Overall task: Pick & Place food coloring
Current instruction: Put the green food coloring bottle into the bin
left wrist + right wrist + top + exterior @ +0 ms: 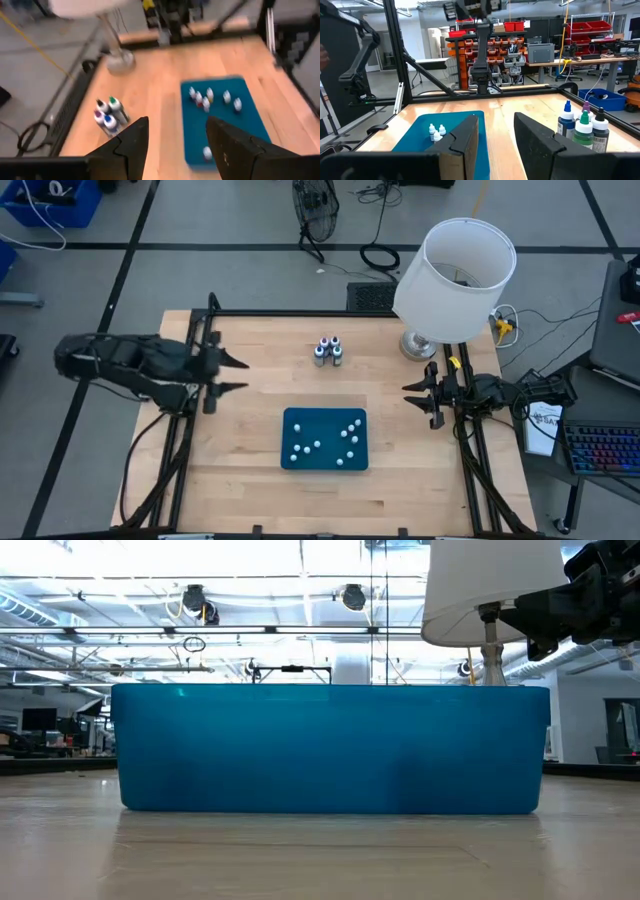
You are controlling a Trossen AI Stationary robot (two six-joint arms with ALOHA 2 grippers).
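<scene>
Left gripper (236, 375), seen from above, hovers over the table's (250, 440) left side, jaws parted and empty. Right gripper (412, 394) waits at the right edge, jaws apart, empty. Four food coloring bottles (328, 351) stand clustered on bare wood, apart from the teal tray (300, 420), which holds small white items (345, 435). A white lamp (455, 275) stands at the far right corner.

Low view: the tray wall (330, 748) fills the middle of the frame; bottles hidden.

Left wrist view: fingers (134, 145) spread, bottles (110, 116) beside the tray (220, 125).

Right wrist view: fingers (465, 142) apart, bottles (582, 125) upright.
</scene>
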